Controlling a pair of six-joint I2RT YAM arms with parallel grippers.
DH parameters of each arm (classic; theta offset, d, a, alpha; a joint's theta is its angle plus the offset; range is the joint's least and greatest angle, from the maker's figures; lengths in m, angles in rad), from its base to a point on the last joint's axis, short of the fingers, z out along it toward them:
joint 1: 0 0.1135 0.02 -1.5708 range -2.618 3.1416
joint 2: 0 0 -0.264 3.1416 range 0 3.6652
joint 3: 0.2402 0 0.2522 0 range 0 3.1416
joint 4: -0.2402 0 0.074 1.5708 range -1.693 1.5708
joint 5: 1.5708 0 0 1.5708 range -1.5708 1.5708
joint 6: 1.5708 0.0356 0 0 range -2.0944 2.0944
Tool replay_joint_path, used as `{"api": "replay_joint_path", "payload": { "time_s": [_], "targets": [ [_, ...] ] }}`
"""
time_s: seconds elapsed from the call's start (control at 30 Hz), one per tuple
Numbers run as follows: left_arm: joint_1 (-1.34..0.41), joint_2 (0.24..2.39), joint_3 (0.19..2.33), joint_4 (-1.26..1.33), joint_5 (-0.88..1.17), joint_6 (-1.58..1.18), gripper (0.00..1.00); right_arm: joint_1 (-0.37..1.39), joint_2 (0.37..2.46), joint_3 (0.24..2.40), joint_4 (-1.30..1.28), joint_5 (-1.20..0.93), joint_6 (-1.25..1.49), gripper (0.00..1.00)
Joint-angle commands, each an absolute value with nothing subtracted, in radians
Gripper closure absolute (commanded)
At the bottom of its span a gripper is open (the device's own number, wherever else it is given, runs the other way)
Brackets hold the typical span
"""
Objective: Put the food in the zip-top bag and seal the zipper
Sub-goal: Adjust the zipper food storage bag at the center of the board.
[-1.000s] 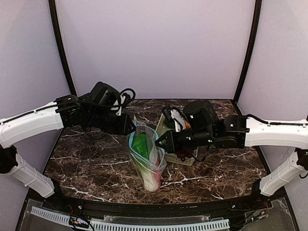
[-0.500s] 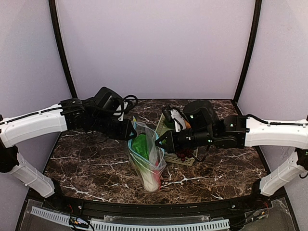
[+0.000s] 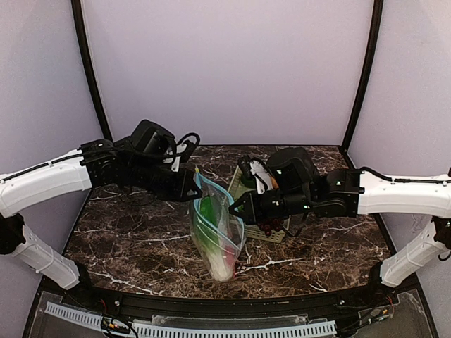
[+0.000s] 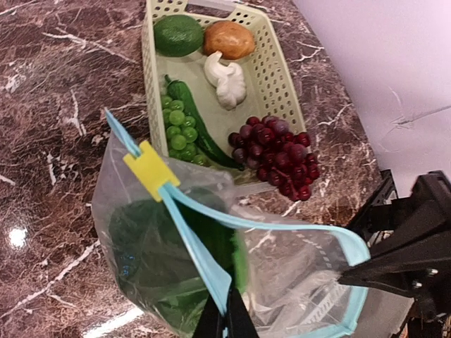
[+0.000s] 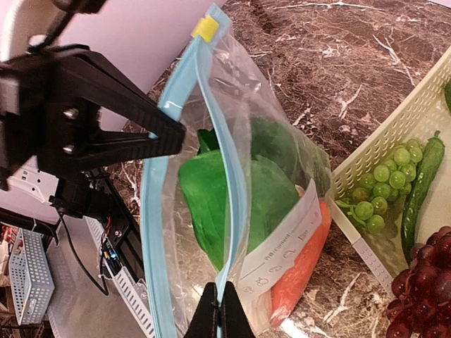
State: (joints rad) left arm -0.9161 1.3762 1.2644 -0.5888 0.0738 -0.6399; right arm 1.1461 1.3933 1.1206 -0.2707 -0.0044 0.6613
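Bag (image 3: 217, 232): centre of the top view, hanging upright between both grippers, mouth open.
Zipper (image 4: 192, 243): teal, unsealed, with a yellow slider (image 4: 150, 169) at one end.
Left gripper (image 3: 193, 189): fingers pinched tight on one bag lip.
Right gripper (image 3: 235, 206): pinched tight on the opposite lip.
Inside the bag: leafy green (image 5: 232, 190), carrot (image 5: 304, 257).
Basket (image 4: 271, 67), right of the bag: purple grapes (image 4: 275, 155), bulb (image 4: 225, 77), potato (image 4: 229, 39).

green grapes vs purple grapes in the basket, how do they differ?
Colour: the green grapes are pale green, the purple grapes dark red-purple. Size: the purple bunch is bigger than the green one. Place, left wrist view: green grapes along the basket's left wall, purple grapes at its near right corner. Both lie in the basket, not the zip-top bag.
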Motion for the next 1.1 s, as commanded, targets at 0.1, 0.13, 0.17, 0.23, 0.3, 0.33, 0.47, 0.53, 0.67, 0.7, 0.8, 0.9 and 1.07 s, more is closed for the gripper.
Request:
{"api": "replay_joint_path", "payload": {
  "time_s": [0.1,0.13,0.17,0.23,0.3,0.33,0.47,0.53,0.67,0.7,0.8,0.9,1.07],
  "targets": [
    [-0.909,1.339,1.377,-0.55,0.194,-0.645,0.99,1.155,1.373,1.168,-0.367,0.107,0.635,1.0],
    [-0.906,1.339,1.379,-0.547,0.206,-0.648,0.99,1.155,1.365,1.169,-0.375,0.117,0.633,1.0],
    [-0.905,1.339,1.379,-0.547,0.208,-0.647,0.99,1.155,1.358,1.169,-0.383,0.125,0.631,1.0],
    [-0.901,1.34,1.376,-0.559,0.207,-0.646,0.99,1.154,1.343,1.17,-0.392,0.13,0.632,1.0],
    [-0.898,1.339,1.367,-0.576,0.182,-0.644,0.99,1.155,1.331,1.173,-0.394,0.119,0.634,1.0],
    [-0.896,1.339,1.361,-0.592,0.172,-0.641,0.99,1.156,1.327,1.176,-0.393,0.112,0.638,1.0],
    [-0.896,1.341,1.347,-0.628,0.097,-0.63,0.96,1.188,1.328,1.195,-0.367,0.112,0.643,1.0],
    [-0.895,1.343,1.342,-0.639,0.071,-0.631,0.91,1.224,1.34,1.208,-0.361,0.163,0.649,1.0],
    [-0.896,1.352,1.332,-0.655,0.087,-0.635,0.69,1.275,1.38,1.238,-0.369,0.263,0.688,1.0],
    [-0.896,1.352,1.328,-0.658,0.1,-0.636,0.65,1.281,1.391,1.246,-0.374,0.279,0.699,1.0],
    [-0.898,1.333,1.297,-0.68,0.108,-0.649,0.57,1.292,1.419,1.261,-0.38,0.313,0.73,1.0],
    [-0.899,1.301,1.266,-0.716,0.072,-0.655,0.51,1.292,1.433,1.27,-0.382,0.331,0.745,1.0],
    [-0.9,1.24,1.217,-0.744,0.069,-0.68,0.39,1.293,1.451,1.281,-0.391,0.356,0.748,1.0]
  ]
}}
